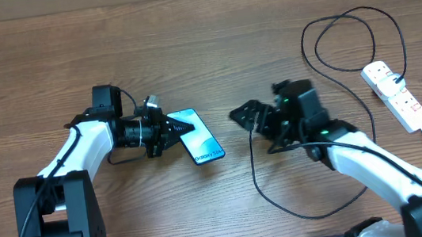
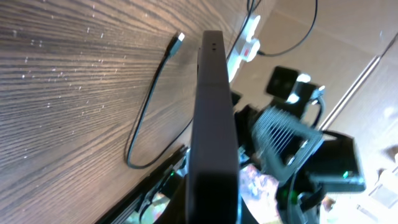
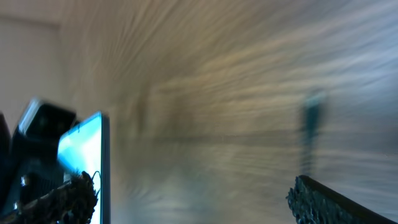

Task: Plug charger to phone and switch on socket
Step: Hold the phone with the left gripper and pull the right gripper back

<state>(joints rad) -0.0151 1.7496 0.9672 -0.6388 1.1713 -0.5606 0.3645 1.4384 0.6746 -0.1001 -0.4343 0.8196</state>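
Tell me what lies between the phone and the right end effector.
Bare table separates phone from right end effector, seen in the overhead view.

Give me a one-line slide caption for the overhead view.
Left pincer grips the phone, open right pincer sits beside the loose charger cable, socket at far right.
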